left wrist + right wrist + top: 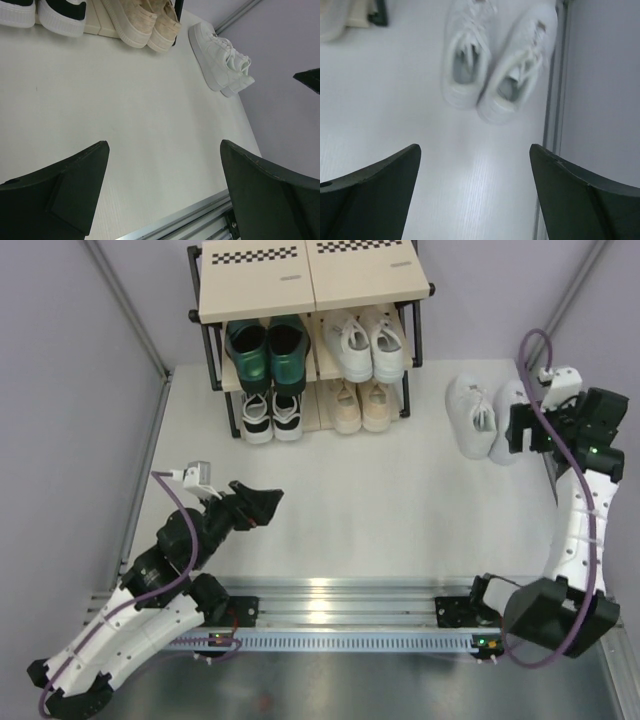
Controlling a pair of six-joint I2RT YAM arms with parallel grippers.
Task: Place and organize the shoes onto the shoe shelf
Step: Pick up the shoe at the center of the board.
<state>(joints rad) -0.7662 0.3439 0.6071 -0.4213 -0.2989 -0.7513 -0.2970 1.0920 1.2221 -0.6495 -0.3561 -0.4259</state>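
The right end effector (pixel 522 430) hangs with its jaws spread wide and nothing between them, just above and behind the last pair of white sneakers (pixel 495 65), which sit side by side on the desk (pixel 350 510) with their heels toward it and their toes pointing away. The shoe shelf (pixel 310 280) stands off to that end effector's left and a little farther ahead; on it I can see the glossy green heeled shoes (pixel 265 350) and another white pair (pixel 365 345) on the middle tier, with the black-and-white sneakers (pixel 270 415) and the beige sneakers (pixel 360 405) on the lowest one. The left end effector (pixel 262 502) is also spread and carries nothing, held low over bare desk well short of the shelf. To my eye the step in hand is the pickup of this last pair, and the task looks nearly done. The next move seems to call for lowering the open jaws around one sneaker, probably at the heel or collar, closing firmly, then lifting it clear and carrying it left toward the shelf without nudging its mate.
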